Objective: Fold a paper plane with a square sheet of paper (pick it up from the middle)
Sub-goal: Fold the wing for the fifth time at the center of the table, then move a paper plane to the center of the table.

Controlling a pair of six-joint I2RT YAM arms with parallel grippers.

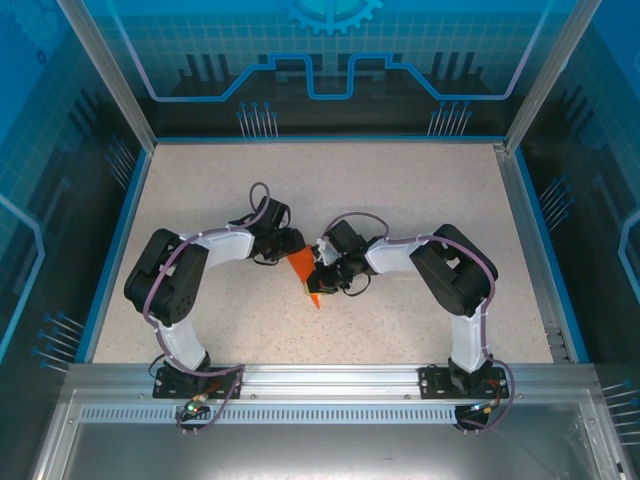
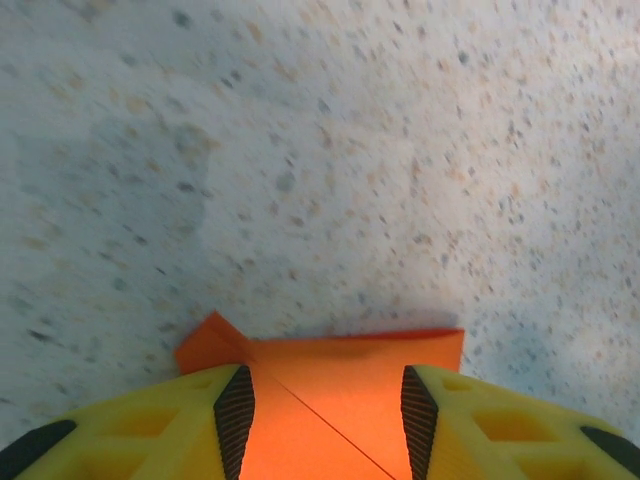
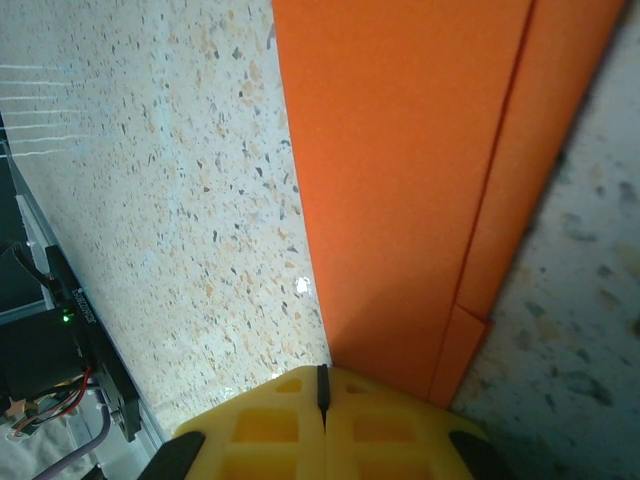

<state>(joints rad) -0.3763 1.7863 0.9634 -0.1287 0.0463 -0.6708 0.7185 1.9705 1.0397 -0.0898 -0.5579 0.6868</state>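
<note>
The creased orange square sheet of paper (image 1: 304, 272) lies at the middle of the table (image 1: 420, 200) between the two arms, the left gripper (image 2: 327, 388) half open astride one end and the right gripper (image 3: 322, 388) closed tight, its tip touching a folded edge. The fold would likely set best with the left pinning the sheet while the right presses along the crease without dragging it; no brand or lettering is legible
</note>
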